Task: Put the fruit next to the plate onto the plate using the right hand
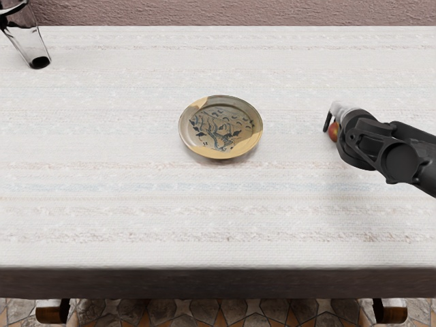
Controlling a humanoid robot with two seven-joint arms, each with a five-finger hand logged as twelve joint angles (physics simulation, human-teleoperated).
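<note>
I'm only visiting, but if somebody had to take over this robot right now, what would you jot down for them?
Right hand: at the right side of the table, right at the fruit, which it mostly hides. This view does not show whether it has a grip.
Left arm: not in view.
Plate: mid-table, nothing on it, well apart from the fruit.
Done: the hand is at the fruit, nothing more.
Left: confirm the grasp, carry the fruit over to the plate, and set it down there.
</note>
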